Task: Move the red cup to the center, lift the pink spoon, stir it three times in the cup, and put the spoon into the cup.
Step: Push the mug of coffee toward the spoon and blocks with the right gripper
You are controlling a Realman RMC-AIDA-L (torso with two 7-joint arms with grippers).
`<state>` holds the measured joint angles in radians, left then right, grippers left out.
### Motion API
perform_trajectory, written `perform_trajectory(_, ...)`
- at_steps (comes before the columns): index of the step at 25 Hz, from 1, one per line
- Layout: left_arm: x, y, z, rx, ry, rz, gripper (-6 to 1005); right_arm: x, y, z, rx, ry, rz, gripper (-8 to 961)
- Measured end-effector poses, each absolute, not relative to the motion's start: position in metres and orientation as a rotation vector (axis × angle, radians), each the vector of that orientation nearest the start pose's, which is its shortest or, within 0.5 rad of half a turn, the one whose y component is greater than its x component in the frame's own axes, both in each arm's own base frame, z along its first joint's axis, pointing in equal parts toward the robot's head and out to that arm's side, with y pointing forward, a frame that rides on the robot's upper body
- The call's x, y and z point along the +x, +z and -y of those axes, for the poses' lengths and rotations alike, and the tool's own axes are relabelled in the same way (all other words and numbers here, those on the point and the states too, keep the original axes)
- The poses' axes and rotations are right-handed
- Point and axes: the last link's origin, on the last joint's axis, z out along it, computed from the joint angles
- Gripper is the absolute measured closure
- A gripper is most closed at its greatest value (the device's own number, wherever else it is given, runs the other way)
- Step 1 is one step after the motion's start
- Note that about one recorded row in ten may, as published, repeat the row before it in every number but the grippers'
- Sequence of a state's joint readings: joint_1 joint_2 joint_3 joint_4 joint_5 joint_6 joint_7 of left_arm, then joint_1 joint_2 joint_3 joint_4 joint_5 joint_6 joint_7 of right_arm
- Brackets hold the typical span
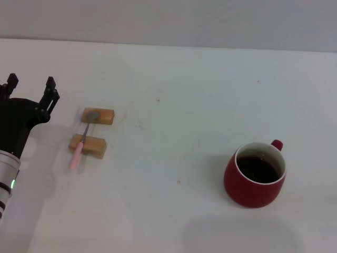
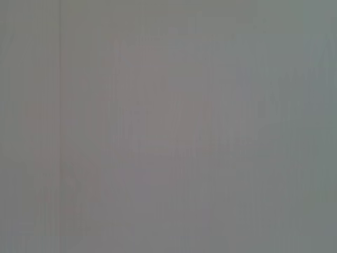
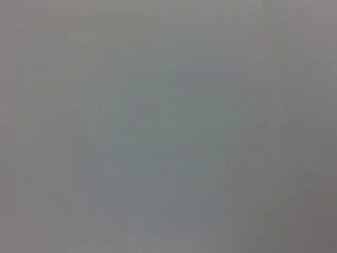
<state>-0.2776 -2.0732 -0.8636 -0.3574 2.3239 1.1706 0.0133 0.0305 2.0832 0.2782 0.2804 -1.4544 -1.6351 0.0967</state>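
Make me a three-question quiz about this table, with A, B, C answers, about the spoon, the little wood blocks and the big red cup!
1. Where does the small spoon with the pale pink handle lie?
A. Inside the cup
B. Across the tan wooden blocks
C. In a gripper

2. How many small tan wooden blocks are there?
A. One
B. Two
C. Four

3. How does the rounded dark-red ceramic cup stand?
A. Upright, on the robot's right
B. Tipped on its side
C. Upside down

Answers:
1. B: in the head view the spoon's grey bowl rests on the far wooden block and its handle crosses the near wooden block.
2. B: only those two blocks show on the white table.
3. A: its pale rim faces up and the dark inside shows.

The left gripper hangs open beside the blocks, touching nothing.
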Motion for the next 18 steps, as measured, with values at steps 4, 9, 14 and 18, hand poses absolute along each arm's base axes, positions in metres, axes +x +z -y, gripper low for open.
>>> perform_trajectory(4, -0.326, -0.024, -0.298, -1.573, -0.676, 0.502, 189, 0.389, 0.02, -0.161, -1.062, 0.676, -0.612, 115)
perform_trajectory(9, -0.332, -0.022, -0.295, -1.565, -0.657, 0.507, 190, 0.389, 0.021, -0.166, -1.061, 0.677, -0.608, 120)
perform_trajectory(14, -0.337, -0.024, -0.291, -1.569, -0.634, 0.521, 190, 0.39, 0.023, -0.168, -1.071, 0.671, -0.594, 148)
perform_trajectory(18, -0.337, -0.024, -0.291, -1.568, -0.632, 0.521, 191, 0.39, 0.024, -0.17, -1.072, 0.671, -0.587, 170)
